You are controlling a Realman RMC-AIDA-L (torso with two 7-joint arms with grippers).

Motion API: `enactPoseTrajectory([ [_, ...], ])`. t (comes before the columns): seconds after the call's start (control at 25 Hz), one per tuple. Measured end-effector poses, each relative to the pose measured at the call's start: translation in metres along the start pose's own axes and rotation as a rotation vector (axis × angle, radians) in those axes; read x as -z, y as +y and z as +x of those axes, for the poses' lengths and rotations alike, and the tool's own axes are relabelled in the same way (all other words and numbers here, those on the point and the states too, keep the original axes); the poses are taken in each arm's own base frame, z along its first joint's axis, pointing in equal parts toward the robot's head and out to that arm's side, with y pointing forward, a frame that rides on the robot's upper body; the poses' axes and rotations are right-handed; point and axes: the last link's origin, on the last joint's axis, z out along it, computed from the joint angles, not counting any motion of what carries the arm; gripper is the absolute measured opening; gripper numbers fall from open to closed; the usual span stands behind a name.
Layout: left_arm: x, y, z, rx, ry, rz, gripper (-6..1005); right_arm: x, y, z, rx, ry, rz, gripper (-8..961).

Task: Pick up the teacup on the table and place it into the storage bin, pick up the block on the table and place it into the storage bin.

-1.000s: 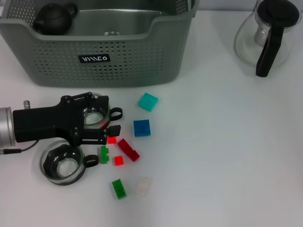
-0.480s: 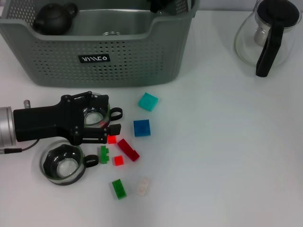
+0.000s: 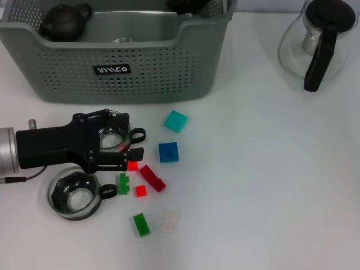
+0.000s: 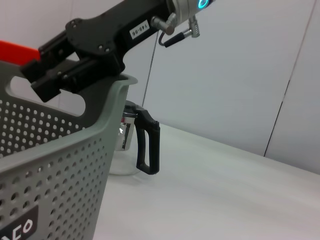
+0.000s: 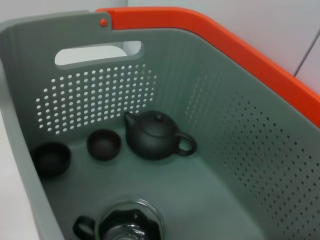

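Note:
A glass teacup stands on the white table, and my left gripper hovers above it. A second glass teacup stands just nearer, beside the arm. Loose blocks lie to the right: cyan, blue, dark red, small red ones, green and a pale one. The grey-green storage bin stands at the back. My right gripper hangs over its far right rim and shows in the left wrist view as the right gripper. A glass teacup lies inside the bin.
A clear glass pot with a black handle stands at the back right. Inside the bin are a black teapot and two small dark cups. The bin's far rim is orange.
My right gripper has come into view over the bin's back rim and moved down. The glass teacup inside the bin has shifted slightly left. The left arm has not moved.

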Motion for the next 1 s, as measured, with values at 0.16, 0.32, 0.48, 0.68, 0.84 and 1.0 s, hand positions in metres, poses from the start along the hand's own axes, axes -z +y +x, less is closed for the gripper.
enactPoseTrajectory([
  [0.16,0.0,0.0,-0.001,0.001,0.0,0.0,905,0.009,-0.003,-0.007,0.015,-0.038,0.017,486],
  [0.32,0.003,0.0,-0.001,0.002,-0.003,0.004,905,0.033,-0.005,-0.021,0.02,-0.137,0.038,574],
  [0.48,0.006,-0.001,0.0,0.005,0.0,0.011,905,0.068,-0.002,-0.027,-0.014,-0.279,0.021,596],
  [0.68,0.017,-0.004,0.004,0.007,0.037,0.037,904,0.123,0.026,-0.012,0.015,-0.446,-0.087,624],
  [0.84,0.023,-0.006,0.007,0.0,0.044,0.045,904,0.141,0.05,0.013,0.035,-0.518,-0.235,781],
  [1.0,0.034,-0.007,0.012,-0.024,0.004,0.033,904,0.156,0.072,0.051,0.045,-0.603,-0.378,918],
])
